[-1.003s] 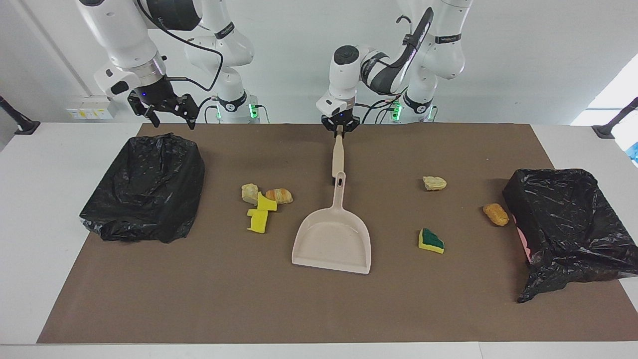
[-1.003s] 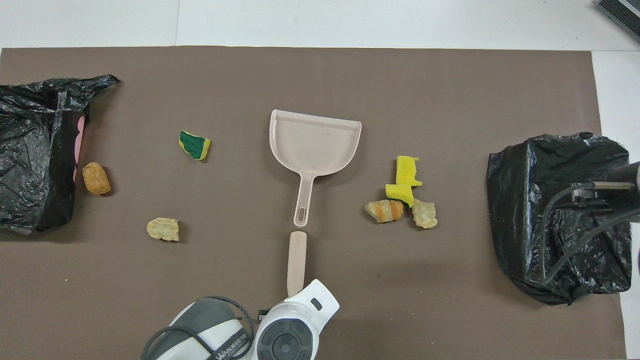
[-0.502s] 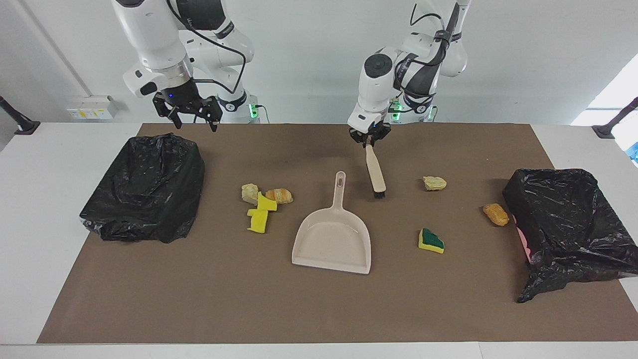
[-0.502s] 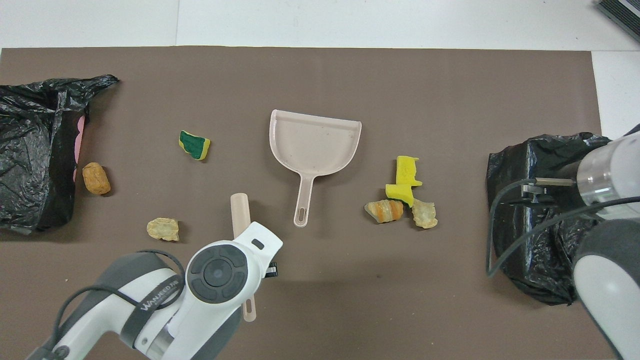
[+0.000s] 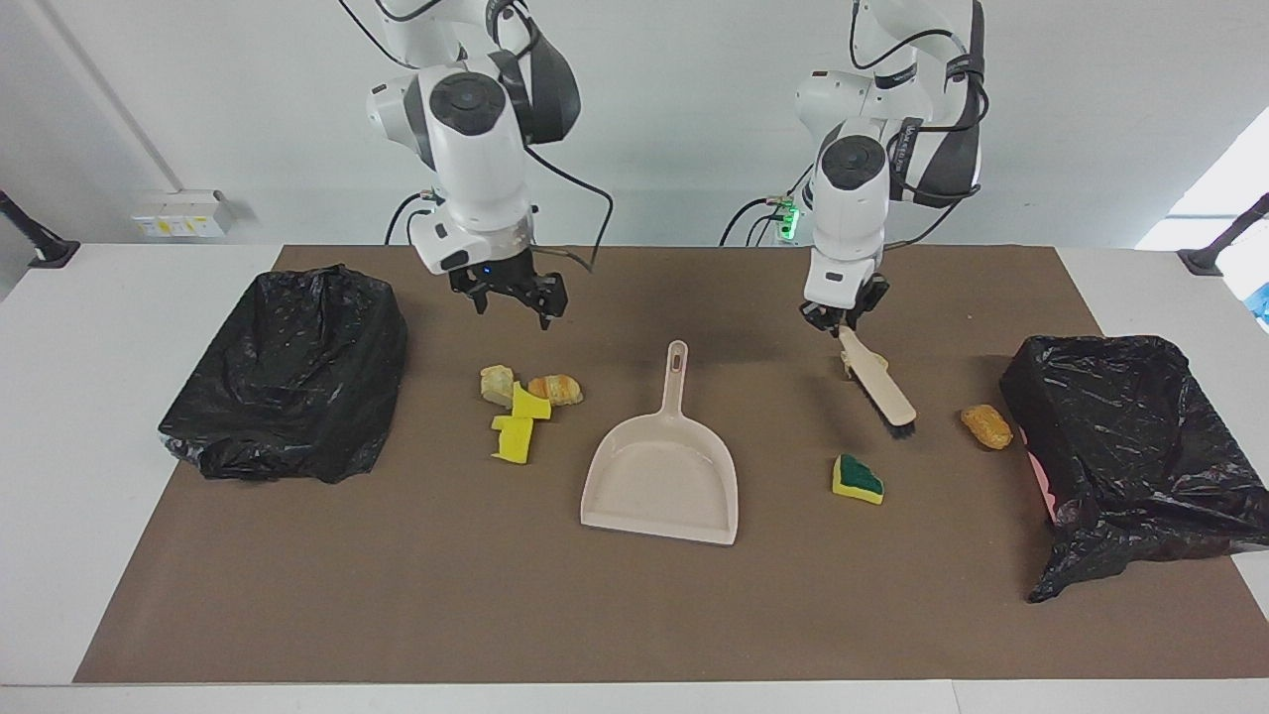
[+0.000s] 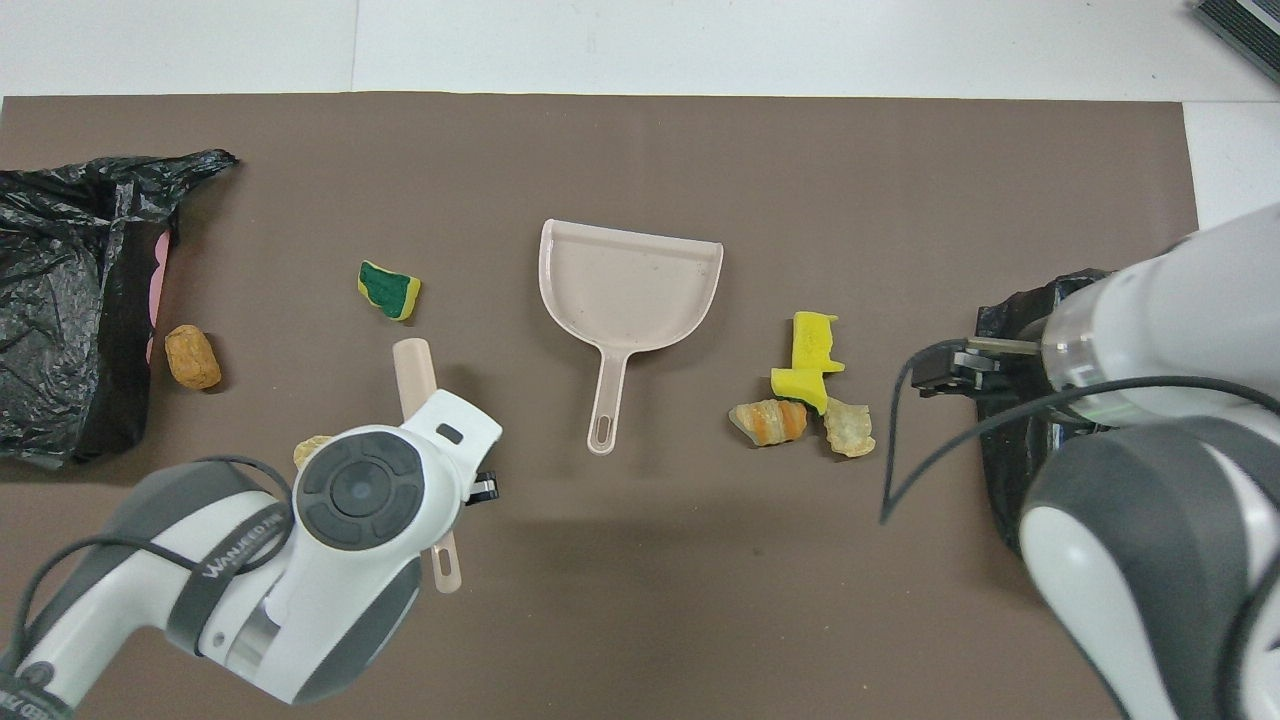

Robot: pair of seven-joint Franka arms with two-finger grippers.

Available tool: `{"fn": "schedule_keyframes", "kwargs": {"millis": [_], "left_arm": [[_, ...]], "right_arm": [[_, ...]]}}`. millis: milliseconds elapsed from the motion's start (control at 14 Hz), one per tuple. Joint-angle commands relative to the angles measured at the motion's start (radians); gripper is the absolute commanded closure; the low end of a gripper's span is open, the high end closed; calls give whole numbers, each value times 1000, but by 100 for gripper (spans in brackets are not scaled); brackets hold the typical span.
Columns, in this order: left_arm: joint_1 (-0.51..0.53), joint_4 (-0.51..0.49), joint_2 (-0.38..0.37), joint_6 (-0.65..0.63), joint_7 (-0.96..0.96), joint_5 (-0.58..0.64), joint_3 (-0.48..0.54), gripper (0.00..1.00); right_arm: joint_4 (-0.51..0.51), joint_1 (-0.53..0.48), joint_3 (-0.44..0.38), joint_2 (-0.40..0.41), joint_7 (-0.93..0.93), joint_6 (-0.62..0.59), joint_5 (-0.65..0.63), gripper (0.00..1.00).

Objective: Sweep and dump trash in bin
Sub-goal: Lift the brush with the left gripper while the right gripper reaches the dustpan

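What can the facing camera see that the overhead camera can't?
Only the facing view shows the black bristles of the brush and the left gripper shut on its handle; the right gripper hangs open over the mat. Only the overhead view shows the handle's tail end. Both show the dustpan, the green-topped sponge and two black-bagged bins.

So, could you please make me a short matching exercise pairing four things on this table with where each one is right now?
Things:
1. brush
2. dustpan
3. green-topped sponge
4. orange lump

Places:
A. beside the bin at the left arm's end
B. held in the left gripper, bristles down
C. mid-table, handle toward the robots
D. between the dustpan and the left arm's bin

Pairs: 1-B, 2-C, 3-D, 4-A
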Motion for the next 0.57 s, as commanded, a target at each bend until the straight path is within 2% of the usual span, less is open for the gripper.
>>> {"fn": "schedule_keyframes", "kwargs": {"millis": [0, 215, 358, 502], "left_arm": [[107, 15, 14, -48, 13, 101, -14, 100], [204, 8, 27, -44, 119, 172, -14, 100], [285, -5, 20, -44, 199, 184, -16, 100], [322, -54, 11, 0, 259, 163, -18, 100]], "right_arm": [[55, 51, -6, 86, 74, 54, 63, 0], [82, 133, -6, 199, 189, 175, 59, 0], [211, 167, -6, 316, 194, 183, 39, 0], [277, 202, -6, 388, 194, 212, 40, 0]]}}
